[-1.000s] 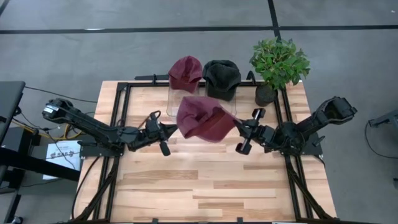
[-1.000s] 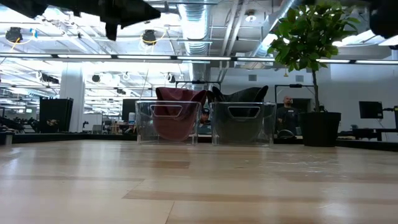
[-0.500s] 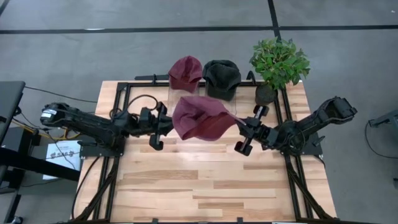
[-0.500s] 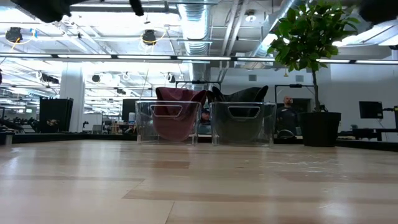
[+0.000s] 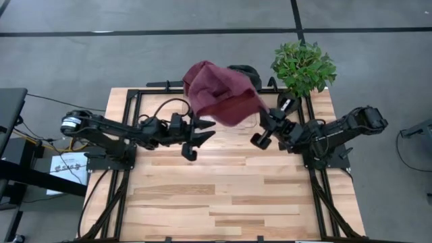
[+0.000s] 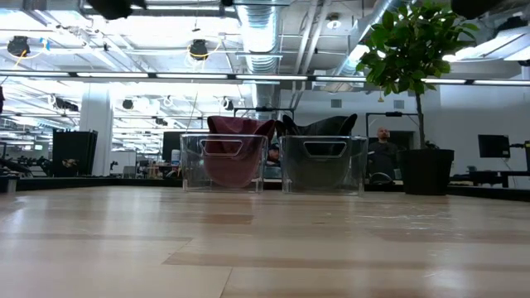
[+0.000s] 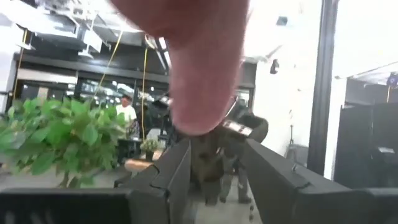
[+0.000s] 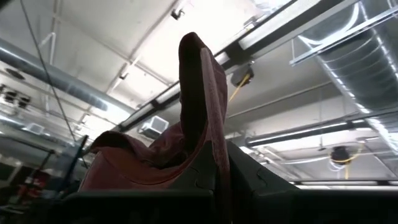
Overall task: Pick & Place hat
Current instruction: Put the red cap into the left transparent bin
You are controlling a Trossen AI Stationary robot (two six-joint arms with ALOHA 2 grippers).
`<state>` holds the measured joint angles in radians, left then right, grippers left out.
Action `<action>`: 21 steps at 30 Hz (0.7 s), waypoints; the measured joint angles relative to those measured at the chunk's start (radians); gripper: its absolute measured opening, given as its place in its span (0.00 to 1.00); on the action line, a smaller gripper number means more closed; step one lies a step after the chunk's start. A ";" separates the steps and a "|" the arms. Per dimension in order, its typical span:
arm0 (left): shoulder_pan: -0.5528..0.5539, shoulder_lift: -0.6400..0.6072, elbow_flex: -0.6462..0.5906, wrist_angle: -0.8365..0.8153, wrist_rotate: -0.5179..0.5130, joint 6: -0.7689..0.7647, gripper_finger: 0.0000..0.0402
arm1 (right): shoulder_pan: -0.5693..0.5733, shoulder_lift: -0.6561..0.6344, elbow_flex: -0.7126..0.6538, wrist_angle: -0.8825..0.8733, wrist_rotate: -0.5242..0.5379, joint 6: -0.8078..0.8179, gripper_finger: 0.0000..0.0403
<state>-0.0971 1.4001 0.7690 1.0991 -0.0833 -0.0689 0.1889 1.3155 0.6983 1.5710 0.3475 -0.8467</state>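
Nearest the front of the tabletop [image 5: 229, 196] nothing lies; both arms work mid-table and higher. Left pincer [image 5: 200, 135] has its fingers spread apart and holds nothing, sitting just below and left of the hat. Right pincer [image 5: 259, 128] is clamped on the maroon hat [image 5: 219, 100] by one edge, fabric pinched between its fingers in the right wrist view. The hat hangs in the air over the clear bins [image 6: 273, 163] at the back, beside the potted plant [image 5: 302, 67]; the bins already hold a maroon and a dark hat. Risk: with only a one-edge grip the hat droops and could swing, landing on a bin rim or in the wrong bin, or slipping free early.
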 joint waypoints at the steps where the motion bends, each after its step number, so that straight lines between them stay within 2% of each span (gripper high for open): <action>1: 0.000 0.018 0.020 0.010 -0.002 0.000 0.37 | -0.010 0.000 0.001 -0.001 0.003 0.000 0.01; 9: -0.006 0.120 0.162 0.009 -0.176 0.004 0.38 | -0.068 0.000 0.001 0.000 0.026 0.000 0.01; 17: -0.002 0.153 0.214 0.009 -0.187 0.015 0.38 | -0.086 0.000 0.001 -0.025 0.044 0.000 0.01; 21: 0.005 0.152 0.214 0.009 -0.241 0.029 0.38 | -0.074 0.000 0.001 -0.052 0.044 0.010 0.01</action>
<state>-0.0925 1.5524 0.9829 1.1083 -0.3241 -0.0403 0.1145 1.3155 0.6991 1.5193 0.3920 -0.8369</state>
